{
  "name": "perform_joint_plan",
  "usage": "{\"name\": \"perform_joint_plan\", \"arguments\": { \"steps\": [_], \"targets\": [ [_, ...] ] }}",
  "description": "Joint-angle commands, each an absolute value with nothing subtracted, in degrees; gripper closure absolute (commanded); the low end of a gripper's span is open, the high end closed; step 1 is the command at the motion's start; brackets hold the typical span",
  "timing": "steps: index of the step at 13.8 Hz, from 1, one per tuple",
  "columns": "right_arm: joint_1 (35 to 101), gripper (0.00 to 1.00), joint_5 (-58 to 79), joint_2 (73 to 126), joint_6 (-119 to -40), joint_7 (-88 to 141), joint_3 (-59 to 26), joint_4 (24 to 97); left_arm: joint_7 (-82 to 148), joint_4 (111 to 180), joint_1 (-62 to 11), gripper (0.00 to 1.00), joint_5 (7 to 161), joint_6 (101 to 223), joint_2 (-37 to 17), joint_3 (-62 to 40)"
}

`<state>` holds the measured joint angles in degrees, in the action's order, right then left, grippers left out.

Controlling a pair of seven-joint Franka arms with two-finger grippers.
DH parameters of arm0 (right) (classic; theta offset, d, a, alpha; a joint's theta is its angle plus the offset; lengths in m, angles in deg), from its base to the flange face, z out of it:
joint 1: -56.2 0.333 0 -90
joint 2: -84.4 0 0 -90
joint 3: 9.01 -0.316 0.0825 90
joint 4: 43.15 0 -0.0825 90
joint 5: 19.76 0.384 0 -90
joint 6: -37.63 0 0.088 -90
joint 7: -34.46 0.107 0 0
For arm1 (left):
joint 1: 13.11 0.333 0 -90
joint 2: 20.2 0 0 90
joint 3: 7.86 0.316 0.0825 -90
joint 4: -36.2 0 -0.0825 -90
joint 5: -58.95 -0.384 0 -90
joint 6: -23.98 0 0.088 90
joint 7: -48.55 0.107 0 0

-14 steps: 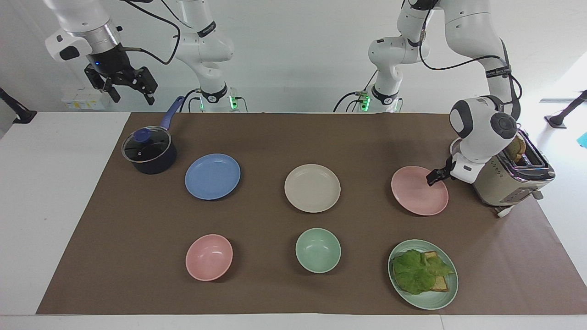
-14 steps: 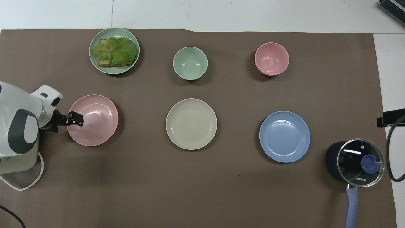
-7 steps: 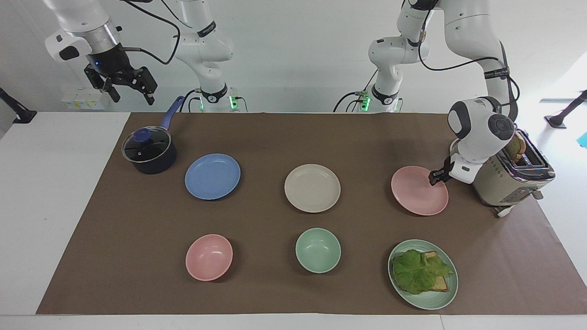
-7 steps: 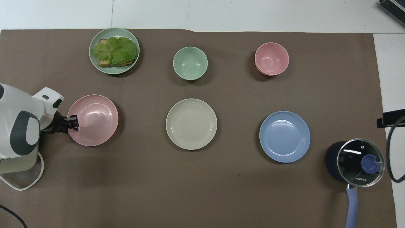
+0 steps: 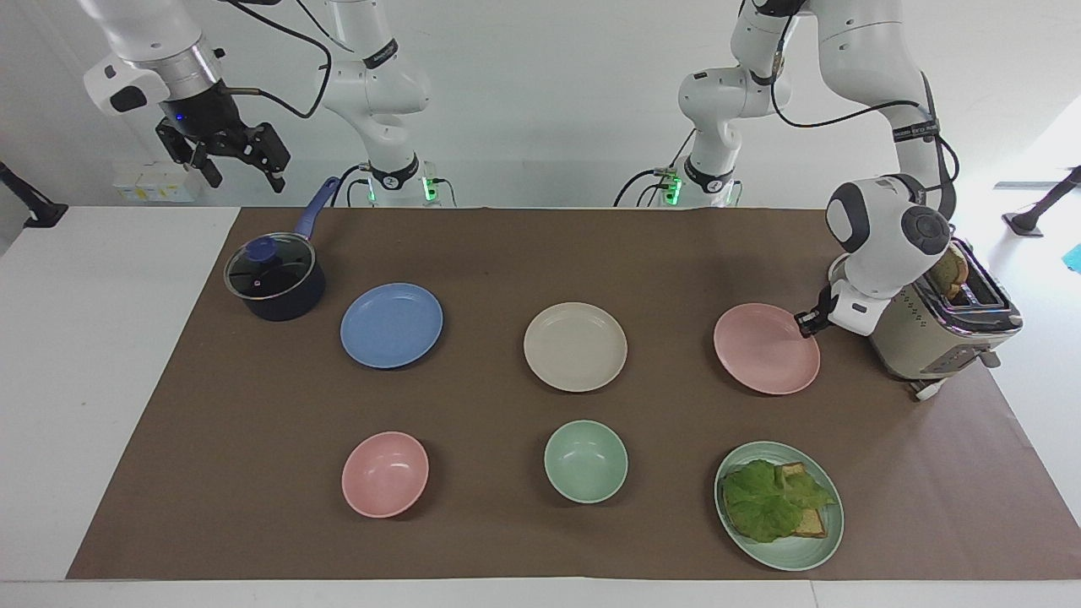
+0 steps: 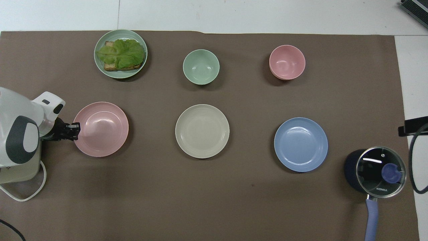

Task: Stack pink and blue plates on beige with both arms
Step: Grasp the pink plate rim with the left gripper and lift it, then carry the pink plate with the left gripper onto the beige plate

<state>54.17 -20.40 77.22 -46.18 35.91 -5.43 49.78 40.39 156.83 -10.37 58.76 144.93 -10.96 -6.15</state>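
The pink plate (image 5: 764,350) (image 6: 102,129) lies at the left arm's end of the table, beside the toaster. My left gripper (image 5: 804,321) (image 6: 74,130) is shut on the plate's rim on the toaster side. In the middle of the row sits the beige plate (image 5: 575,346) (image 6: 202,131). The blue plate (image 5: 391,325) (image 6: 301,144) rests toward the right arm's end, beside the pot. High over the table edge by the pot, my right gripper (image 5: 242,177) hangs open and holds nothing.
A beige toaster (image 5: 946,329) with bread stands right by the left wrist. A dark pot (image 5: 274,279) with a glass lid sits near the blue plate. Farther from the robots are a pink bowl (image 5: 385,474), a green bowl (image 5: 585,461) and a green plate (image 5: 806,549) with lettuce toast.
The left gripper drew back to the pink plate's rim and shut on it. The plate has shifted a little toward the beige plate. The right arm stayed put.
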Motion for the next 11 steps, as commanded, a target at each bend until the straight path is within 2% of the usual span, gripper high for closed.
{"name": "perform_joint_plan", "arguments": {
  "steps": [1,5,8,10,11],
  "targets": [
    [53.5,0.0,-20.1,76.2,-45.9,36.7,-5.7,50.6,40.3,151.1,-9.9,1.0,59.2,134.9,-11.6,-6.5],
    [53.5,0.0,-20.1,76.2,-45.9,36.7,-5.7,50.6,40.0,143.7,-9.7,1.0,67.7,125.7,-13.0,-6.5],
    [53.4,0.0,-20.1,76.1,-45.9,36.6,-5.7,50.6,39.8,144.8,-10.5,1.0,75.0,122.9,-17.0,-6.5],
    [53.4,0.0,-20.1,76.1,-46.0,36.6,-5.7,50.6,37.2,145.7,-11.2,1.0,79.8,121.7,-17.5,-7.3],
    [53.4,0.0,-20.1,76.2,-46.0,36.6,-5.7,50.6,35.3,146.5,-14.1,1.0,80.8,122.5,-18.3,-7.4]
  ]
}}
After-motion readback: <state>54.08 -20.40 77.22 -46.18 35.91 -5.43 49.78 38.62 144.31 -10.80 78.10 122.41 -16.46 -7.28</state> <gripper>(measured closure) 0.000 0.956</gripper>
